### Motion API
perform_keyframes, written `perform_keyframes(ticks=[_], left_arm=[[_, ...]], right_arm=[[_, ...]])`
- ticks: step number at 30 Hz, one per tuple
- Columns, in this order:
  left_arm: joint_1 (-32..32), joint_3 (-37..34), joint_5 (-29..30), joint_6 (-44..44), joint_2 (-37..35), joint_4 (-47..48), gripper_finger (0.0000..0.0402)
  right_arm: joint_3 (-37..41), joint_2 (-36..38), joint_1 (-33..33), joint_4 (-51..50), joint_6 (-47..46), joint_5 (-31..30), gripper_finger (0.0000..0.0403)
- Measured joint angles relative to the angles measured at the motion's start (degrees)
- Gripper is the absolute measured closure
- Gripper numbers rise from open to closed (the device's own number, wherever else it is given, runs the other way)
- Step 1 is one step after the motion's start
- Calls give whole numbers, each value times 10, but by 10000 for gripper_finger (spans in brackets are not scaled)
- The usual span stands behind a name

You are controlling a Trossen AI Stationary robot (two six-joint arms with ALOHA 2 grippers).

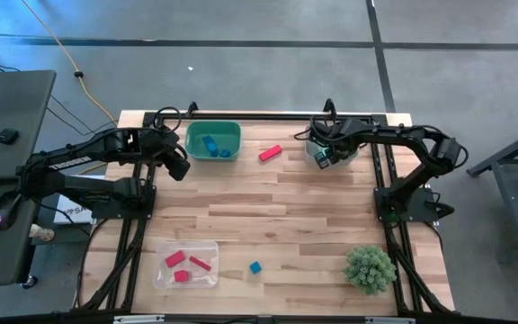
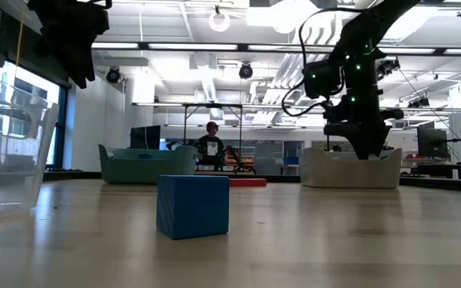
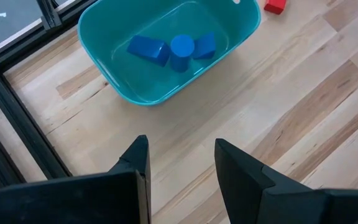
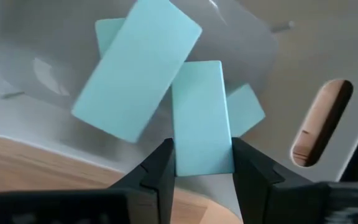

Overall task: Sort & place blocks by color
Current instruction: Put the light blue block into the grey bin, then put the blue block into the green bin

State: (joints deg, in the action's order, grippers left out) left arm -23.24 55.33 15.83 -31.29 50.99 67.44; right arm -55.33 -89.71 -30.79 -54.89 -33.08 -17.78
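I am holding the right gripper (image 4: 201,167) over the white bin (image 1: 317,154) at the far right of the table (image 1: 277,225), its fingers clenched on a light teal bar (image 4: 202,118) that is pointing down into the bin. More light teal blocks (image 4: 135,68) are lying in that bin below the bar, one tilted across the others.

I am keeping the left gripper (image 3: 180,167) raised just beside the teal bin (image 1: 214,139) at the far left, its jaws released and holding nothing. Three blue blocks (image 3: 171,48) are sitting together in that teal bin, touching one another.

A red bar (image 1: 270,153) is lying on the wood between the two far bins. Near the front edge, three red blocks (image 1: 185,264) are resting in the clear bin (image 1: 162,279), and a blue cube (image 1: 255,267) is sitting alone on the table just beside it. The spiky green plant ball (image 1: 370,268) is sitting at the front right, well apart from the blocks.
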Motion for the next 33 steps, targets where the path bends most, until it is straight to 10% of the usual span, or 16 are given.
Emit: perform_keyframes(ticks=[33], left_arm=[[0,0,-22,-1,0,0,266]], right_arm=[[-68,1,0,-55,22,16,187]])
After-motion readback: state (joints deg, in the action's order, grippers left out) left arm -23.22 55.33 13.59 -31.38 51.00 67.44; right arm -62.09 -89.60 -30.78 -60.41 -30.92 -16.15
